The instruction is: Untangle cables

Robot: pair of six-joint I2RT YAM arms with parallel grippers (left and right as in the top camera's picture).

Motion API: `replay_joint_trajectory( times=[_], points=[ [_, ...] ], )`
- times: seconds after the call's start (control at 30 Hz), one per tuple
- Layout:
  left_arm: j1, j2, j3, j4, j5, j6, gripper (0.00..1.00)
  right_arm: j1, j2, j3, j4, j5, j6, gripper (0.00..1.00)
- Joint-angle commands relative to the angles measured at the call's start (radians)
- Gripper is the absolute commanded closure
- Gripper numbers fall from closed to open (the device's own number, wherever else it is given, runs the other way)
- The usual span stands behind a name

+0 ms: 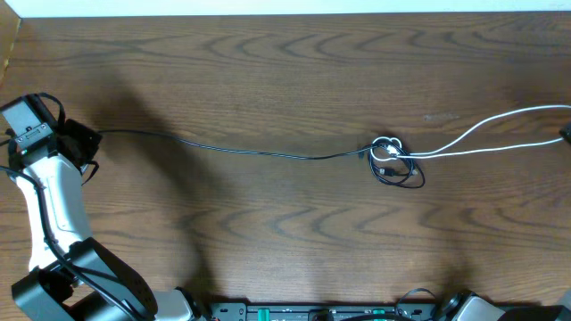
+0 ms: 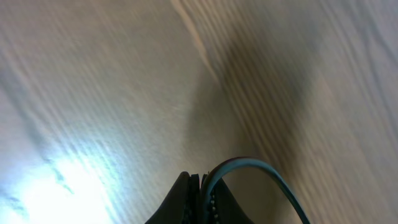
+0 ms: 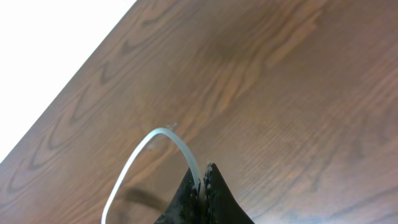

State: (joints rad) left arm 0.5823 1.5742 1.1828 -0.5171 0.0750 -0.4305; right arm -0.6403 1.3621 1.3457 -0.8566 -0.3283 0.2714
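The black cable [image 1: 250, 150] runs across the table from my left gripper [image 1: 89, 141] at the far left to a small knot [image 1: 393, 162] right of centre. The white cable [image 1: 482, 134] leaves the knot as a doubled strand toward the right edge, where only a dark tip of my right gripper [image 1: 566, 135] shows. In the left wrist view my left gripper [image 2: 203, 180] is shut on the black cable [image 2: 261, 168], which arcs out of the jaws. In the right wrist view my right gripper [image 3: 203, 171] is shut on the white cable [image 3: 149, 146], which loops away to the left.
The brown wooden table [image 1: 268, 71] ends at a pale far edge along the top. The left arm's white body [image 1: 53, 196] stands at the left. Dark arm base hardware [image 1: 312, 312] lines the near edge.
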Motion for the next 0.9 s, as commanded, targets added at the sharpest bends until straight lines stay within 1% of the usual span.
replay_joint_trajectory(
  times=[0.0, 0.2, 0.5, 0.63, 0.87],
  points=[
    [-0.005, 0.001, -0.004, -0.006, 0.072, -0.021, 0.92, 0.028, -0.019, 0.014, -0.005, -0.045, -0.026, 0.99],
    [-0.081, 0.001, -0.005, -0.035, 0.072, -0.020, 0.92, 0.169, -0.014, 0.012, -0.018, -0.045, -0.041, 0.99],
    [-0.278, 0.001, -0.005, -0.027, 0.075, -0.021, 0.92, 0.390, 0.040, 0.012, -0.008, -0.045, -0.041, 0.99],
    [-0.357, 0.001, -0.005, -0.020, 0.077, -0.047, 0.92, 0.489, 0.068, 0.012, 0.016, -0.045, -0.041, 0.99],
    [-0.480, 0.001, -0.005, -0.016, 0.123, -0.047, 0.92, 0.632, 0.120, 0.012, 0.080, -0.031, -0.022, 0.99]
  ],
)
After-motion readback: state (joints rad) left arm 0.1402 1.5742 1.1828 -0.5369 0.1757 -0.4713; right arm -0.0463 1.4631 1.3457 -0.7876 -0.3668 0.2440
